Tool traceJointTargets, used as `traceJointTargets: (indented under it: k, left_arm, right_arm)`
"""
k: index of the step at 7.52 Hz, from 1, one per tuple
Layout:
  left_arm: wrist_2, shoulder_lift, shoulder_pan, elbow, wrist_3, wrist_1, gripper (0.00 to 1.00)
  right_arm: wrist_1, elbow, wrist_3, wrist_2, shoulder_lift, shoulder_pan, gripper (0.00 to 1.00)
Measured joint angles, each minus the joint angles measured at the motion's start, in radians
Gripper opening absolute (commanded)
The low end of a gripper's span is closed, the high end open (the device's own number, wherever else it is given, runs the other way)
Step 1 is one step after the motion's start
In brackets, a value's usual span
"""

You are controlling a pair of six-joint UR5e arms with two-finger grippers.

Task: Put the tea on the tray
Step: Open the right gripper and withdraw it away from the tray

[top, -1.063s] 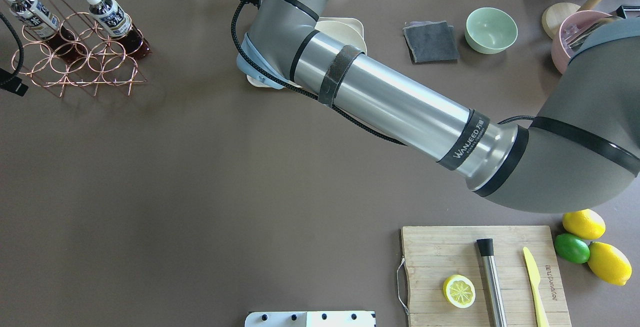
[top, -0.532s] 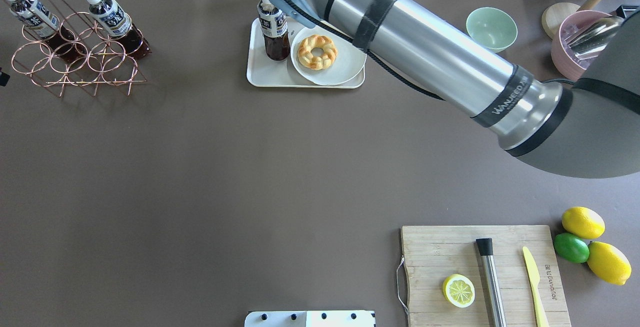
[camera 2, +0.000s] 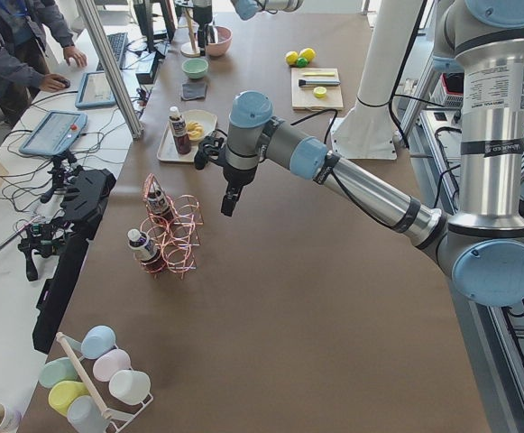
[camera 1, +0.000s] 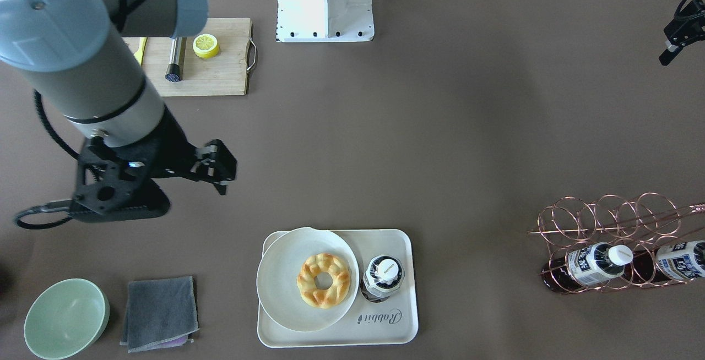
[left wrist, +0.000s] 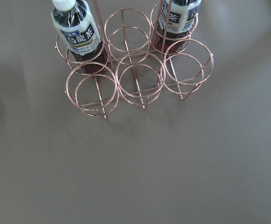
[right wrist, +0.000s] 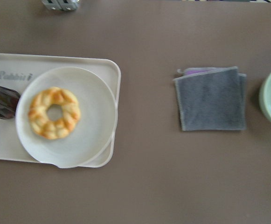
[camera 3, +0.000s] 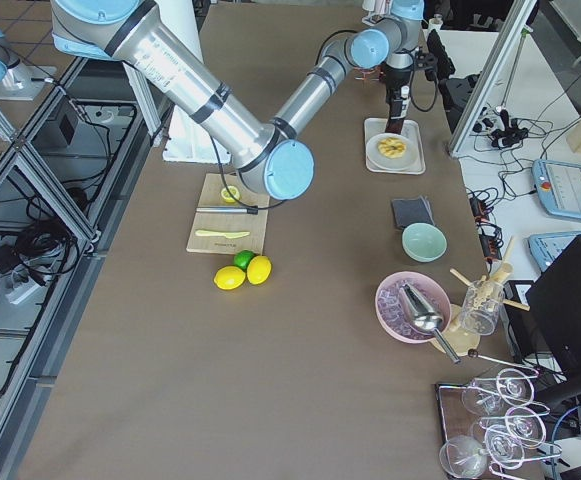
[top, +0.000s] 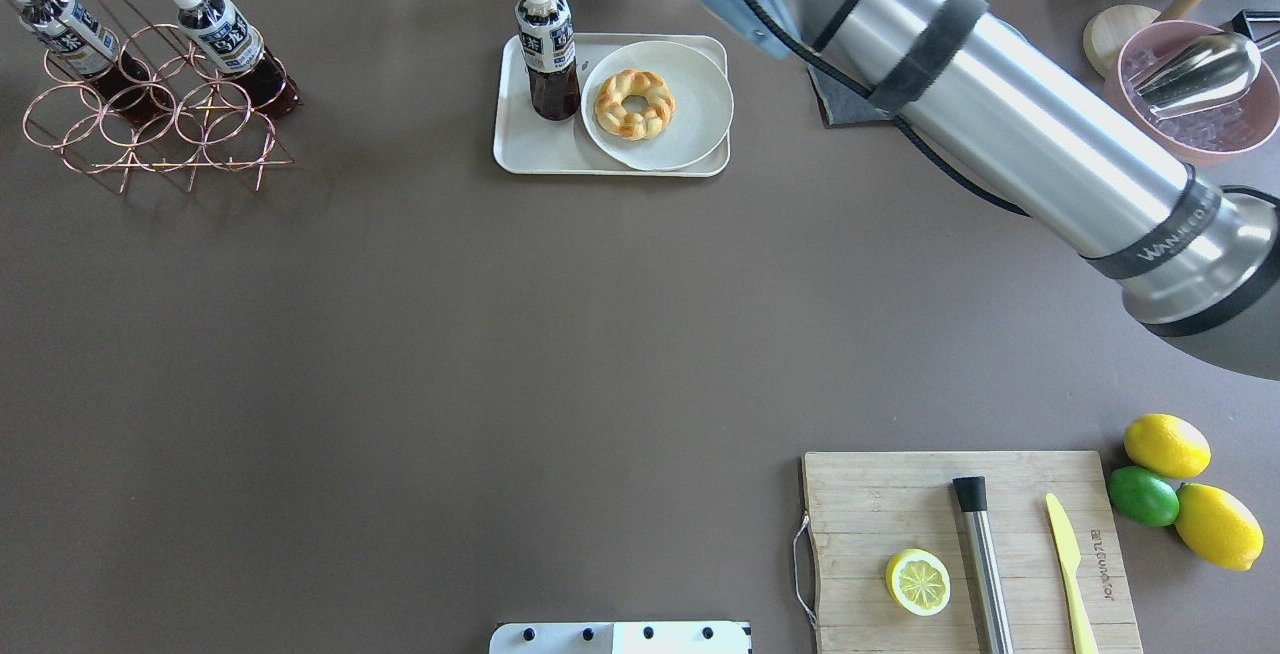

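One tea (top: 547, 49) stands upright on the left part of the cream tray (top: 520, 149), next to a round white plate (top: 695, 119) with a donut; from the front the tea (camera 1: 384, 276) stands above the "Rabbit" lettering on the tray (camera 1: 396, 330). My right gripper (camera 1: 223, 175) is open and empty, off the tray toward the robot and apart from the bottle. Two more tea bottles (top: 225, 39) lie in the copper wire rack (top: 150, 124). My left gripper (camera 1: 667, 57) hangs near the rack's side of the table; I cannot tell whether it is open.
A grey cloth (camera 1: 160, 313) and a green bowl (camera 1: 66, 318) lie beside the tray. A wooden cutting board (top: 850, 494) holds a lemon half, a metal muddler and a yellow knife. Lemons and a lime (top: 1144, 497) and a pink bowl (top: 1190, 124) are on the right.
My right arm has swung away from the tray to the right. The tea, first hidden under the arm, now stands free on the tray. The left gripper has left the overhead view.
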Motion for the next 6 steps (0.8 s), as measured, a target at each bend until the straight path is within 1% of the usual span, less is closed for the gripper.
traceJointTargets:
  k: [1,2,3,5,6]
  left_arm:
    - [-0.003,0.008,-0.014,-0.004,0.000,0.002,0.97]
    - [-0.004,0.011,-0.020,0.000,-0.001,0.004,0.97]
    - [-0.005,0.012,-0.023,0.005,-0.001,0.005,0.97]
    - [-0.005,0.012,-0.022,0.023,-0.001,0.006,0.97]
    - [-0.005,0.011,-0.022,0.037,0.002,0.006,0.96]
  right_arm:
    - [-0.077,0.148,-0.159,0.007,-0.154,0.054,1.00]
    - [-0.111,0.235,-0.327,0.020,-0.293,0.119,1.00]
    - [-0.122,0.264,-0.521,0.033,-0.405,0.190,1.00]
    - [-0.121,0.229,-0.878,0.071,-0.562,0.356,1.00]
    - [-0.101,0.198,-1.011,0.085,-0.626,0.432,1.00]
